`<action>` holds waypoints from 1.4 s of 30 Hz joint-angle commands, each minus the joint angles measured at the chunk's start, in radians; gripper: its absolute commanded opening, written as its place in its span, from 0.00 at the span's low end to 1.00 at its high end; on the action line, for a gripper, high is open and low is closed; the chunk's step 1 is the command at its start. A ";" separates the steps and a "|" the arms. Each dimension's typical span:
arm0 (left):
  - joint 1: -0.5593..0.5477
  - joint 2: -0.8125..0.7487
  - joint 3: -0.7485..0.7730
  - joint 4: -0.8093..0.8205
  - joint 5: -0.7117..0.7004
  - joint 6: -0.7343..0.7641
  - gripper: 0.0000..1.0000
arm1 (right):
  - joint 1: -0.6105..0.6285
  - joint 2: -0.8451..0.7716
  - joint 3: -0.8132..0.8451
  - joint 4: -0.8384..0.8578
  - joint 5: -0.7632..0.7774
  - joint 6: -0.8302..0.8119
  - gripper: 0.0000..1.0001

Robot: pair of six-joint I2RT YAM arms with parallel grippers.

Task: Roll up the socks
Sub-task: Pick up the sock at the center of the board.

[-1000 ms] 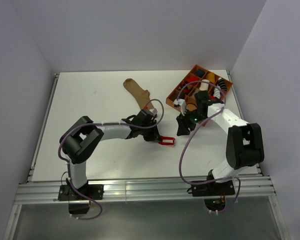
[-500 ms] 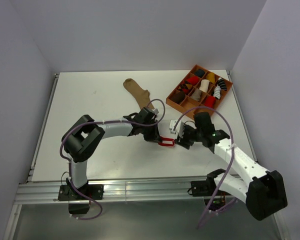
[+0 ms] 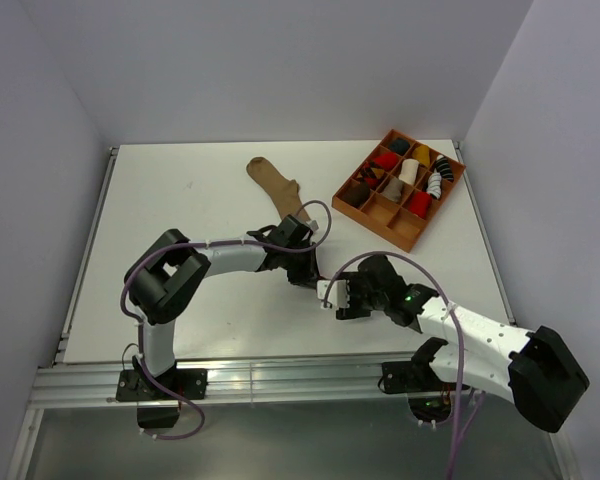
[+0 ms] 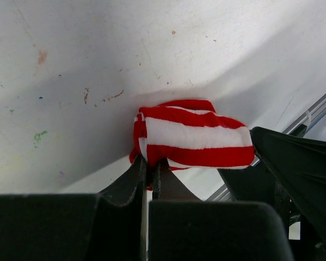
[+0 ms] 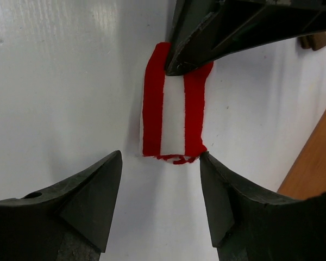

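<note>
My left jaws are shut on one end of the striped sock [image 5: 174,109], which lies folded on the bench [image 3: 180,200] near centre. My right jaws stand wide open, holding nothing, tips flanking its other end. Open bench to the left; tan sock [image 3: 277,185] farther back, compartment tray [image 3: 375,222] far right, both well apart

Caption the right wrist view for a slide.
Open right jaws face the striped sock on the table; shut left jaws pinch its far end.
</note>
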State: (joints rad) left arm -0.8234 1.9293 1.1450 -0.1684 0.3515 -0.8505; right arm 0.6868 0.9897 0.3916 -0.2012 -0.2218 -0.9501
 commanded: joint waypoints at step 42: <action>0.000 0.076 0.027 -0.209 0.064 0.143 0.00 | 0.100 0.397 0.176 -0.006 0.128 0.011 0.45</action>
State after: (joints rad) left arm -0.8055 1.9472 1.1843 -0.2321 0.4076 -0.7696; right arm 0.8001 1.3296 0.5243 -0.1215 -0.0261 -0.9581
